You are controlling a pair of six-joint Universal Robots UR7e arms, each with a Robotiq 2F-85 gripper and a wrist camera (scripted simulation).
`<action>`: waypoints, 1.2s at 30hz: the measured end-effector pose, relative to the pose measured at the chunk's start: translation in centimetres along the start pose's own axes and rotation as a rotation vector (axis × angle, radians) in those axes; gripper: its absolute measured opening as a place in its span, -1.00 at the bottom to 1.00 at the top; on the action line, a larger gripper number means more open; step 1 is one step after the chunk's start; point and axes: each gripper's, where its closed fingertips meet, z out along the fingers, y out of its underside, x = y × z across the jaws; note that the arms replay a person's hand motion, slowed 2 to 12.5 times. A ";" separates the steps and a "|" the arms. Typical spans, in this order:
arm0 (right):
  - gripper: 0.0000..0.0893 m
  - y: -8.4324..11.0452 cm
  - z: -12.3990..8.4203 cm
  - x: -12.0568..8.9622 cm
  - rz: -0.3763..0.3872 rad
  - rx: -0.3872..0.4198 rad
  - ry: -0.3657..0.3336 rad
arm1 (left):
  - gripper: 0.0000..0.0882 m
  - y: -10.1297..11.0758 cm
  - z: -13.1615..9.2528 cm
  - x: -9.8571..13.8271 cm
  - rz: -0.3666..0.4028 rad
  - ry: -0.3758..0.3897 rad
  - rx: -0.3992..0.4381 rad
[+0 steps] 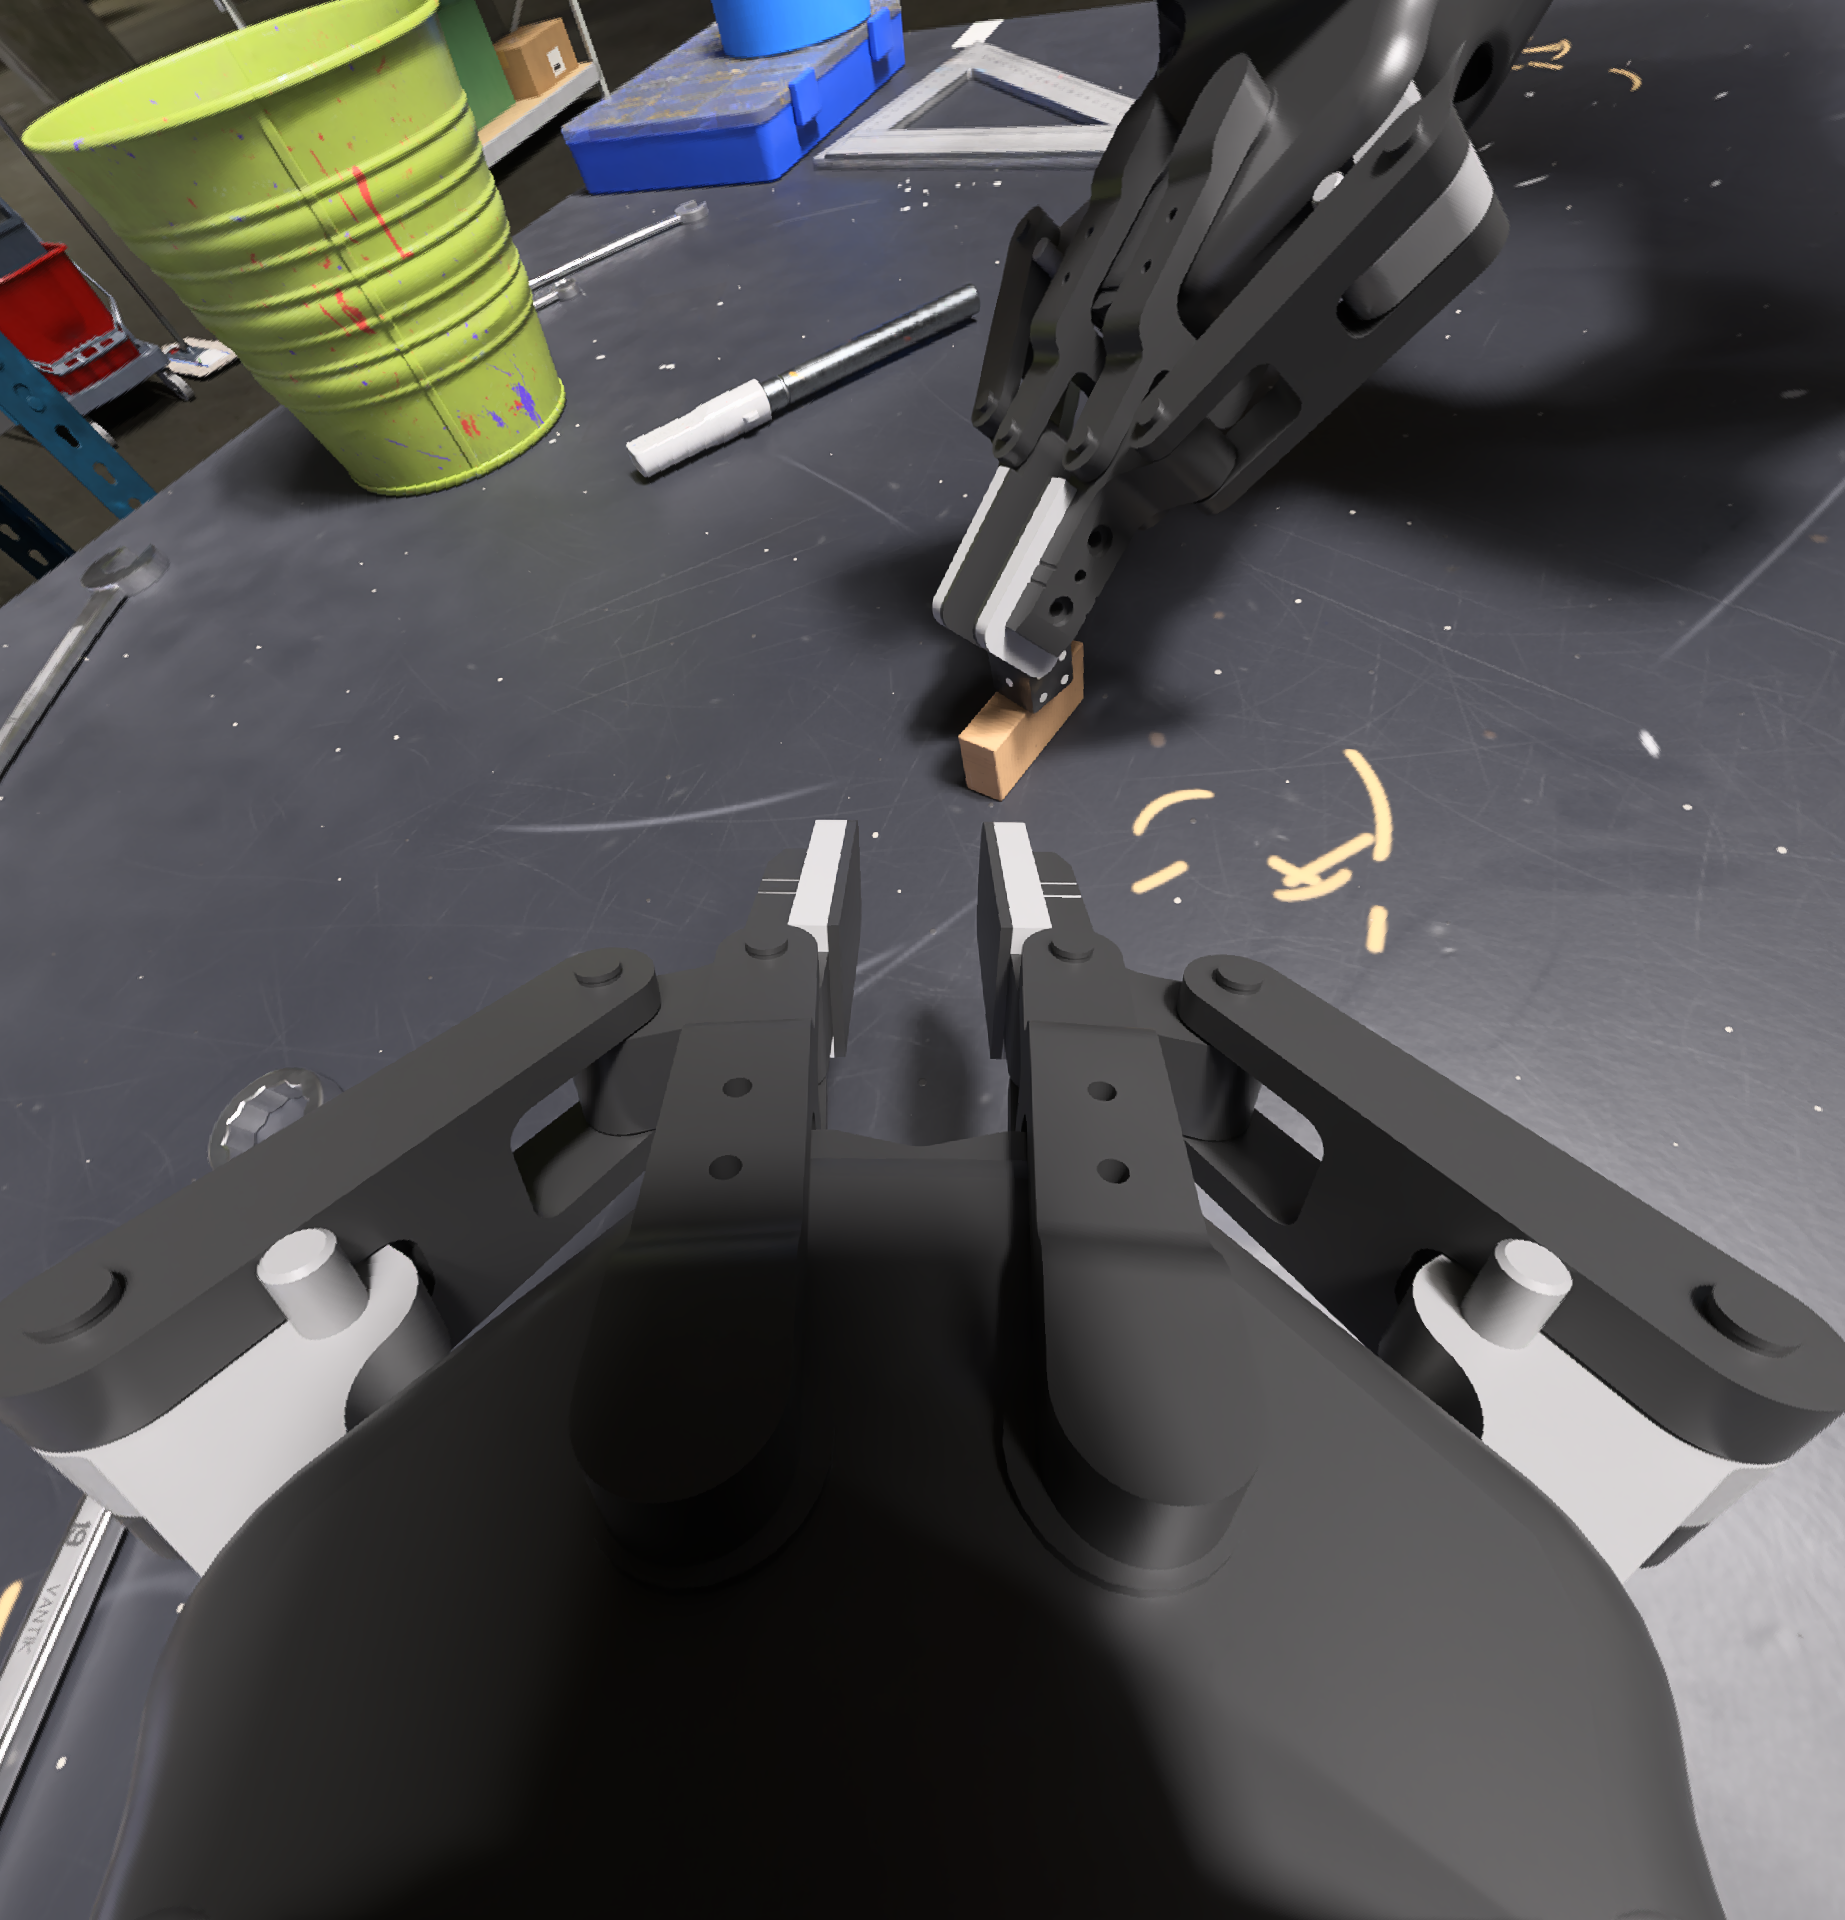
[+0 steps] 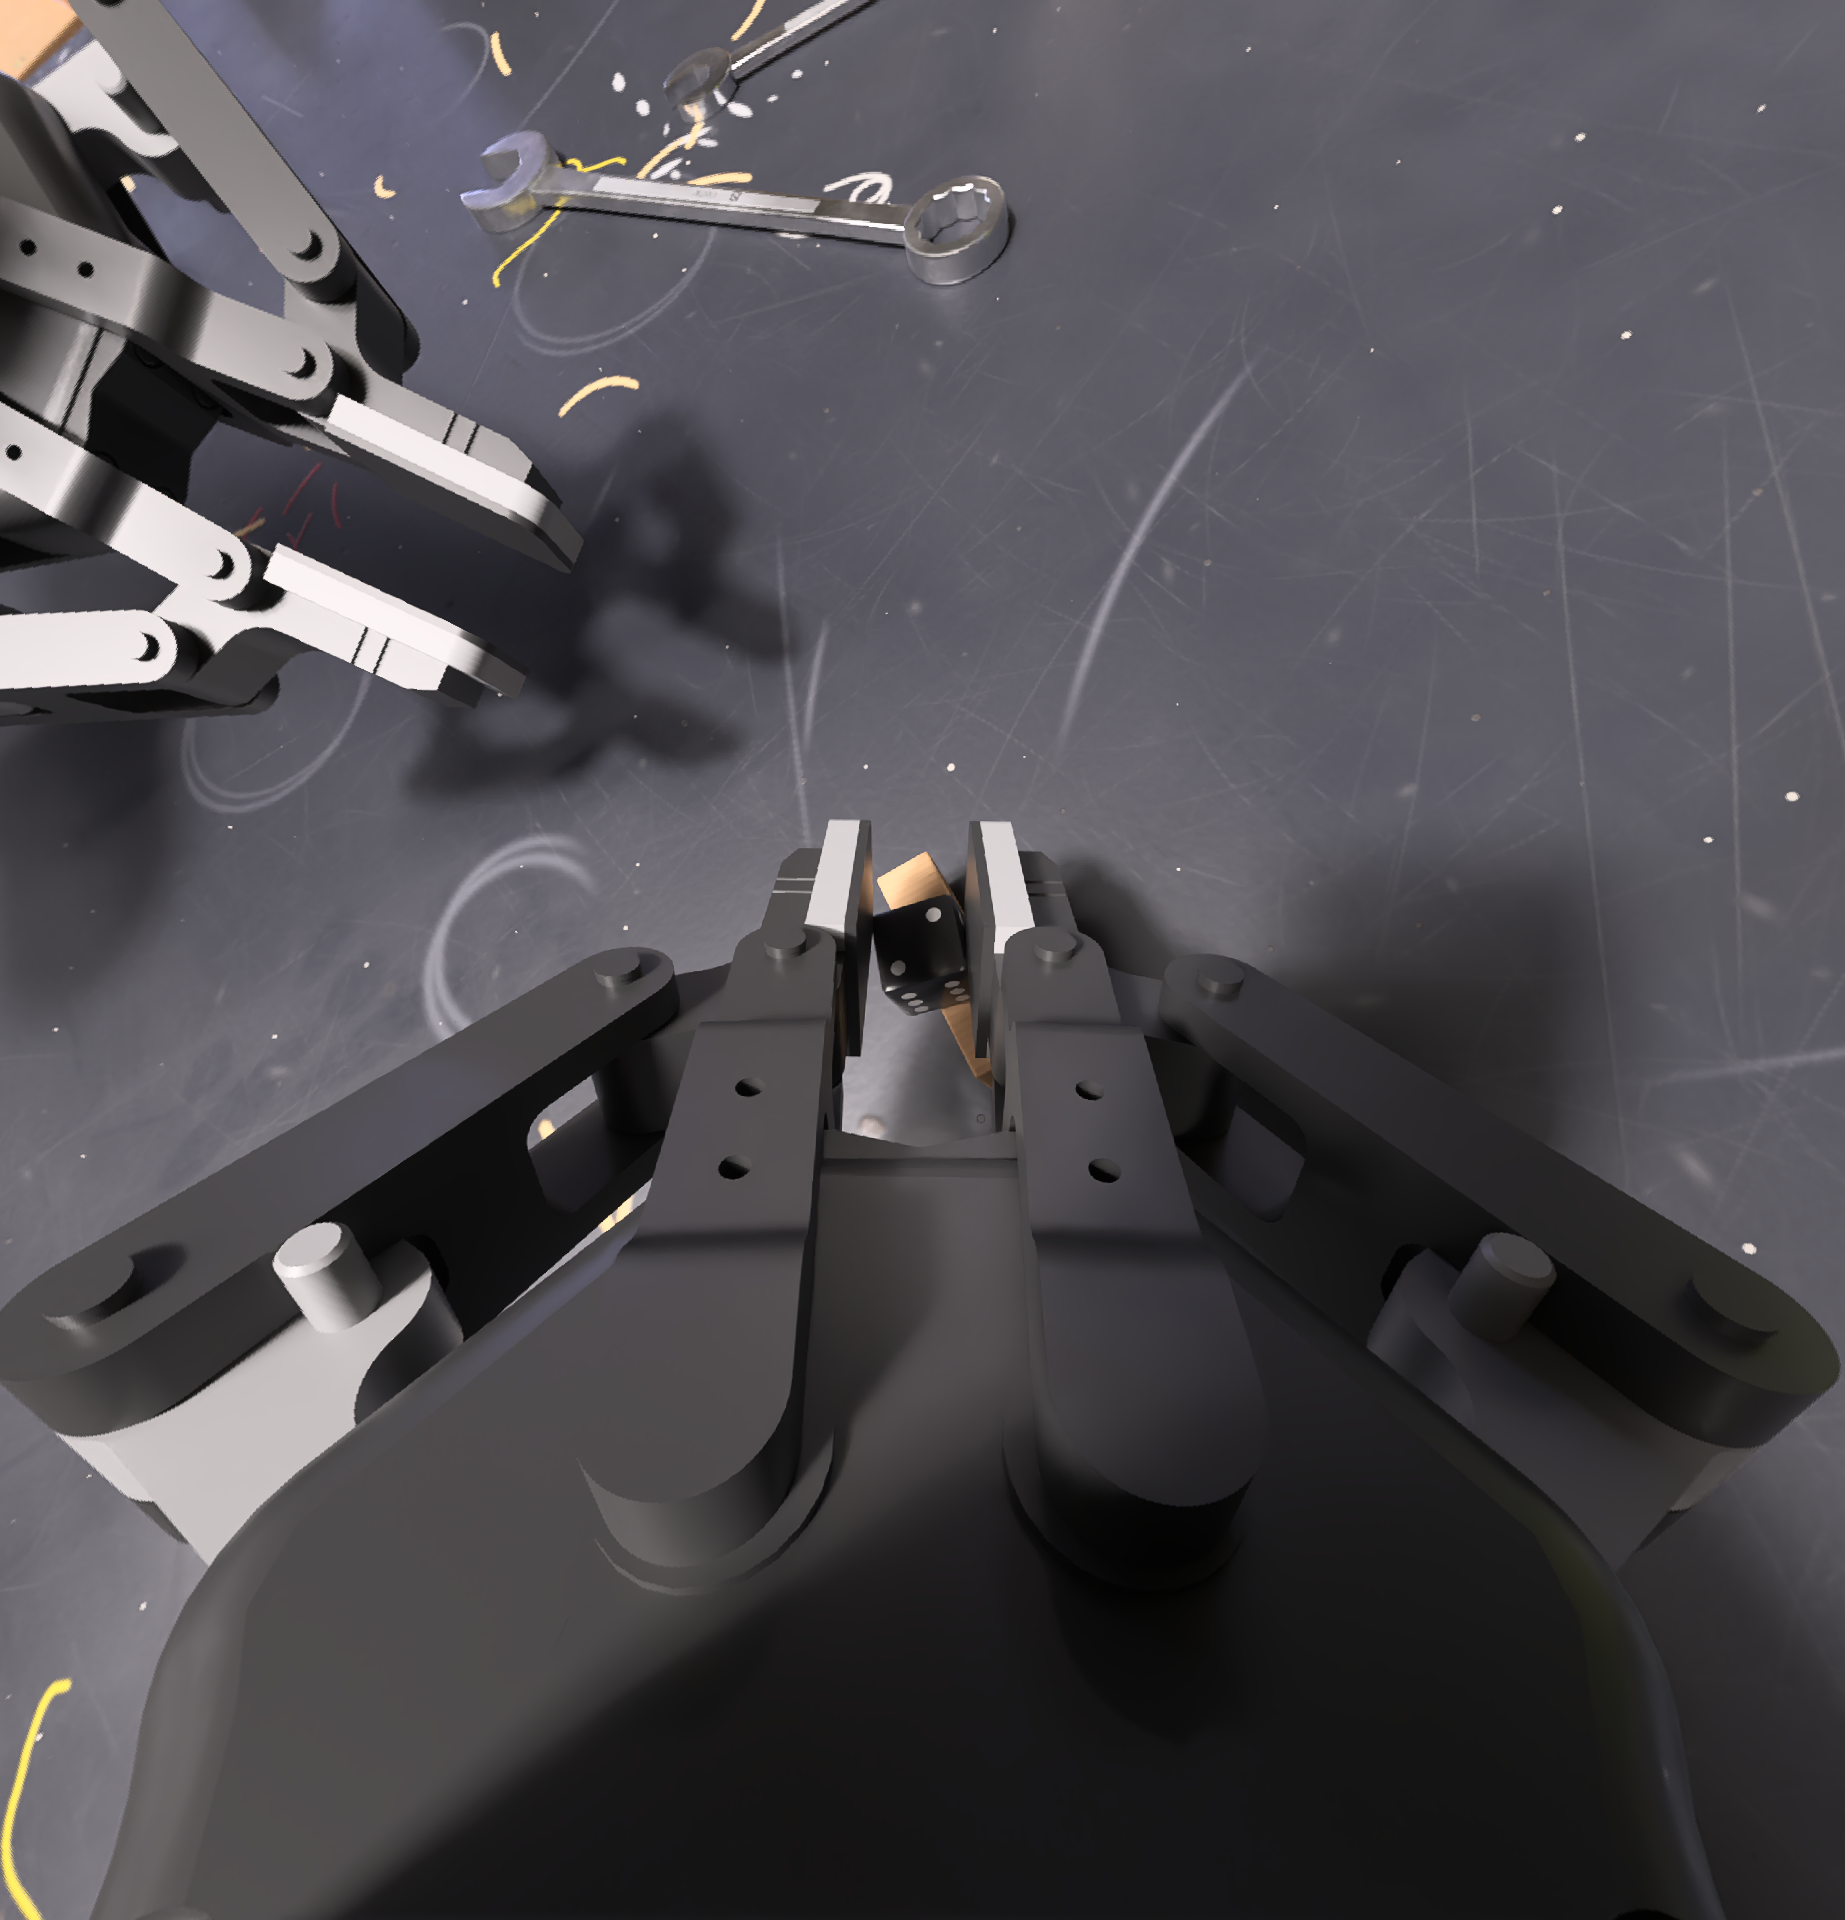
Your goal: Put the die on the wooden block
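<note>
— Right gripper (image 2: 920, 961) first, it's closest: jaws clamped on the die (image 2: 918, 966), one pad on either side, a tan sliver of block (image 2: 913, 878) just beyond it.

— So it's carrying it. Where's the die relative to the block?

— Seen from the other side, the die (image 1: 1037, 688) sits right at the top of the block (image 1: 1006, 743), touching or nearly so — I can't tell which. It looks tilted, not flat.

— Then most of the job is done?

— I'd say so. Grasp and carry are finished; settling it, letting go and backing off remain.

— And the left gripper (image 1: 918, 883)?

— Jaws apart, holding nothing, hanging over the surface (image 1: 482, 727) near the block.

— Count for me.

— One die, one block, two grippers. Also one green bucket (image 1: 305, 239), one marker (image 1: 793, 384), one blue case (image 1: 731, 114), and two wrenches (image 2: 741, 203) in the right view.
</note>
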 end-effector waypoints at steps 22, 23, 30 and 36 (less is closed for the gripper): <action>-0.62 0.1 -0.1 0.0 0.009 -0.014 -0.034 | -0.53 0.0 -0.1 -0.1 -0.005 0.000 0.004; -0.62 0.1 -0.1 0.0 0.008 -0.013 -0.034 | -0.53 0.0 -0.1 -0.1 -0.006 0.000 0.004; -0.60 0.2 -0.3 0.1 0.009 -0.006 -0.038 | -0.53 0.0 0.0 -0.1 -0.005 0.001 0.002; -0.56 0.0 -0.7 0.1 0.013 0.006 -0.037 | -0.53 0.0 0.0 -0.1 -0.006 0.002 0.002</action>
